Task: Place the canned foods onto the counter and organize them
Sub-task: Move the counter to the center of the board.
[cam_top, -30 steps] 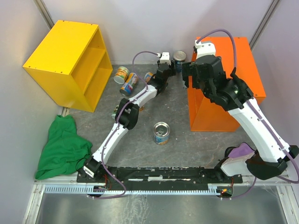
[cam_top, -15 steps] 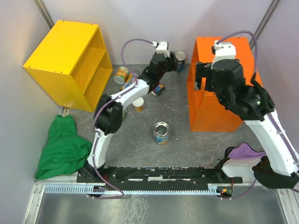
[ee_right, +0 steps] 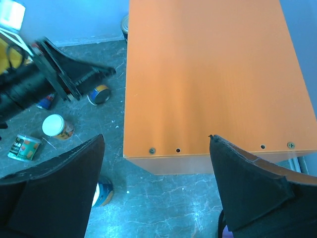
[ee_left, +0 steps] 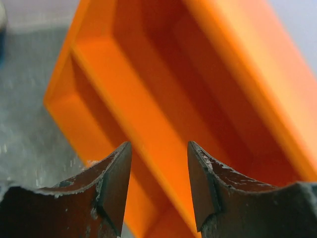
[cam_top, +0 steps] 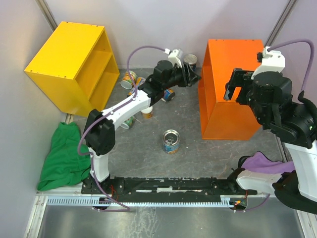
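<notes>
Cans (cam_top: 130, 79) lie on the floor left of the orange counter (cam_top: 233, 54); their labels are too small to read.
The left arm stretches far out, and the left gripper (ee_left: 159, 153), parted on nothing, faces the counter's open shelf side. The right gripper (ee_right: 156, 139) hangs wide open above the flat top. A blue-labelled tin (cam_top: 171, 141) stands mid-floor.

The orange counter (ee_left: 148, 74), open front and inner shelf, beyond the parted, empty jaws of the left tool (ee_left: 159, 148)
</notes>
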`<state>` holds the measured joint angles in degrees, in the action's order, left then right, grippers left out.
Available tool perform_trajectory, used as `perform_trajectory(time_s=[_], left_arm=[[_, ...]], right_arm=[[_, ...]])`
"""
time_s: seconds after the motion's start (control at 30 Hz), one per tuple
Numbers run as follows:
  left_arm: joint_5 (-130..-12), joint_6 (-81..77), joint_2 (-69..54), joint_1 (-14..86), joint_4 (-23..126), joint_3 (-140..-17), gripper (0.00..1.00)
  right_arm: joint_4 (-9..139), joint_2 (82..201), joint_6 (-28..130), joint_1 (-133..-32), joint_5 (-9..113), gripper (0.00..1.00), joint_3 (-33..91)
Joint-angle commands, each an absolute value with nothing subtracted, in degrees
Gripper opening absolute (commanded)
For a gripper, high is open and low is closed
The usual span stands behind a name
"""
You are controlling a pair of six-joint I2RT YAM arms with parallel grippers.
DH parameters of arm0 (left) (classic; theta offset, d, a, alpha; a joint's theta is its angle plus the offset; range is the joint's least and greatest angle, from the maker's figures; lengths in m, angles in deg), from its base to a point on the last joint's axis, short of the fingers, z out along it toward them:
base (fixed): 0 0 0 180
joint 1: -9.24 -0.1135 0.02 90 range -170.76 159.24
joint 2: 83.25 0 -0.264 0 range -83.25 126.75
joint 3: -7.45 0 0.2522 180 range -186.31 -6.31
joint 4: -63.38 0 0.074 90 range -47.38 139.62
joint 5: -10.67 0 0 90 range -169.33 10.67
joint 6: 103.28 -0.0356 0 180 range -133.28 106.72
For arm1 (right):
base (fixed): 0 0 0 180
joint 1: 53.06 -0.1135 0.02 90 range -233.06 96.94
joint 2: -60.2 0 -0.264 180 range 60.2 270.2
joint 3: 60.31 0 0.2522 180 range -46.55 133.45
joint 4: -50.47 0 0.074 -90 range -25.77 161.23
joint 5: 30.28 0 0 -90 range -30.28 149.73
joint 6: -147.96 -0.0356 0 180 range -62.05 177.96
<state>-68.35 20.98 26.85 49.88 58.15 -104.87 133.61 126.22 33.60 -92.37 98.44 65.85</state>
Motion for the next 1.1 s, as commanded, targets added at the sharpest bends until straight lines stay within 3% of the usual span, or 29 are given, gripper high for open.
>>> perform_trajectory(time_s=[0.0, 0.43, 0.83, 0.9, 1.07], left_arm=[[-63.15, 26.46, 26.09, 50.28, 53.9, -100.65, 0.55], [-53.85, 36.3, 31.98, 51.23, 61.95, -97.4, 0.54], [-53.26, 45.2, 39.61, 52.84, 72.17, -100.86, 0.53], [-53.37, 46.75, 40.36, 52.91, 74.48, -100.57, 0.5], [-51.7, 51.09, 43.59, 53.04, 78.65, -102.52, 0.26]], right_arm=[[136.49, 126.71, 29.74, -92.29, 98.88, 0.94, 67.81], [138.88, 127.54, 26.1, -92.27, 98.68, 0.91, 68.17], [139.43, 127.97, 25.98, -92.31, 98.48, 0.91, 68.78], [139.18, 127.96, 26.15, -92.31, 98.49, 0.91, 68.7], [138.35, 128.05, 26.8, -92.28, 98.63, 0.91, 68.8]])
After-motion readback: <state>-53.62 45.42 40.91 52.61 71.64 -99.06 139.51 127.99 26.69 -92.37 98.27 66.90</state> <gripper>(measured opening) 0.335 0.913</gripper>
